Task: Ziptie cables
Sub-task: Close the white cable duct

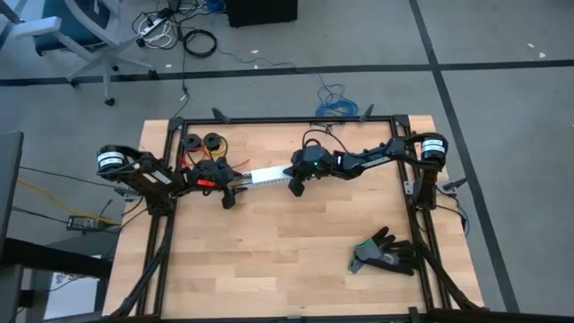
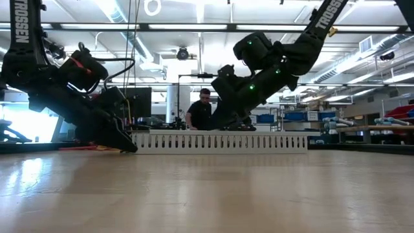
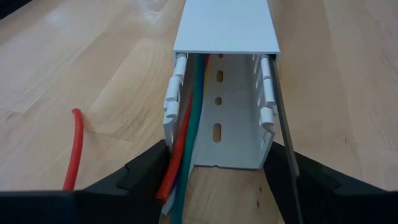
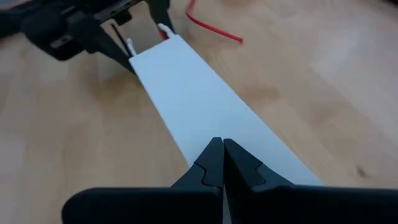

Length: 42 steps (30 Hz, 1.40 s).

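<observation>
A white slotted duct (image 1: pixel 266 175) lies on the wooden table, its flat cover (image 4: pixel 199 93) on top. The cables (image 3: pixel 186 118), red, green and white, run inside along one wall and stick out of the open end. A loose red wire (image 3: pixel 74 149) lies on the table beside it. A thin dark strap (image 3: pixel 283 124), probably the ziptie, runs along the outside of the other wall. My left gripper (image 1: pixel 235 187) is at the duct's left end. My right gripper (image 1: pixel 295 186), shut, is over the cover near the duct's middle. My left gripper takes the duct's open left end between its two fingers, one finger (image 3: pixel 149 171) against each outer wall (image 3: pixel 166 134). It comes slanting down from the table's left, the fingers lying along the duct. The duct rests flat on the table. My right gripper (image 4: pixel 219 144) points its shut fingertips slanting down at the cover; whether they touch it I cannot tell.
A black glove (image 1: pixel 386 253) lies at the near right of the table. Black wire spools (image 1: pixel 202 141) stand at the far left, behind my left arm. A black frame (image 1: pixel 287 119) rims the table. A person (image 2: pixel 202 110) shows beyond the far edge.
</observation>
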Tool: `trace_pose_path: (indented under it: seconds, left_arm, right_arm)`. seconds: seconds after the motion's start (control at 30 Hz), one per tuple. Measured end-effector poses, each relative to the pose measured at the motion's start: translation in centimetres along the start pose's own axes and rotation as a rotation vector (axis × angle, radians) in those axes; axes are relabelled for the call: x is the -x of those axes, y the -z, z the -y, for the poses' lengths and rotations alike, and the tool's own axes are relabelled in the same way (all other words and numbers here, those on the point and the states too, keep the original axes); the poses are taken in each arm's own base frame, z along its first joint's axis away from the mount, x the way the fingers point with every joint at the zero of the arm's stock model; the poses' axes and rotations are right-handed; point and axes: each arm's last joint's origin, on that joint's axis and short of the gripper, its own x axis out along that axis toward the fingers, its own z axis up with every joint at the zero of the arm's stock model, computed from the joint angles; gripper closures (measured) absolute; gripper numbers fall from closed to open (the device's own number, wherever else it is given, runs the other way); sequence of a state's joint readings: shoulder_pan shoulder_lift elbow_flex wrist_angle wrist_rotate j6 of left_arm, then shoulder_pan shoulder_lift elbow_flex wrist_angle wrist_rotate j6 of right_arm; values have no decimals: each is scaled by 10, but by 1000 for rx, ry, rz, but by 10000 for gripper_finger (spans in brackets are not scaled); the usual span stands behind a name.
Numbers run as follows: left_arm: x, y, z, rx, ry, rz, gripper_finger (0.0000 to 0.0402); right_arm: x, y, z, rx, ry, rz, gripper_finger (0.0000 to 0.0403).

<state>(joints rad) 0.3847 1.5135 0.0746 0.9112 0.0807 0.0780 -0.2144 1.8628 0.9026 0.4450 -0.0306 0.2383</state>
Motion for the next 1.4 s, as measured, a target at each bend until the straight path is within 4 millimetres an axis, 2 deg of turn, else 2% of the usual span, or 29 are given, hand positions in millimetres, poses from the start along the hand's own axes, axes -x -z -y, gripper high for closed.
trace_pose_path:
  seconds: [0.1, 0.23, 0.37, 0.47, 0.6, 0.7, 0.8, 0.93, 1.1, 1.23, 1.33, 1.4]
  left_arm:
    - [0, 0, 0, 1, 0, 0, 149]
    - [0, 0, 0, 1, 0, -1, 149]
    - [0, 0, 0, 2, 2, -6, 149]
    - [0, 0, 0, 2, 1, -3, 149]
    - [0, 0, 0, 3, 0, 1, 149]
    - [0, 0, 0, 6, -5, 3, 149]
    - [0, 0, 0, 6, -5, 3, 149]
    - [0, 0, 0, 5, 0, 5, 149]
    - [0, -1, 0, 5, 4, 7, 149]
    - [0, -1, 0, 5, 4, 5, 149]
    - [0, -1, 0, 5, 3, 5, 149]
    - [0, -1, 0, 4, 3, 6, 149]
  right_arm:
    - [6, -8, -7, 97, 16, 56, 403]
    - [32, -35, -23, 174, 65, 163, 403]
    - [52, -32, -21, 134, 125, 9, 403]
    - [56, -24, -13, 90, 238, -85, 403]
    - [32, -2, 2, 1, 229, -170, 403]
    - [6, 6, 5, -22, 131, -96, 403]
    - [-10, 5, 3, -19, 54, -29, 403]
    - [-12, -6, -2, 23, 26, -15, 403]
    - [0, -17, -7, 77, 13, 1, 403]
    - [26, -34, -14, 113, 118, 7, 403]
    - [43, -36, -14, 108, 208, -61, 403]
    - [48, -30, -11, 74, 250, -142, 403]
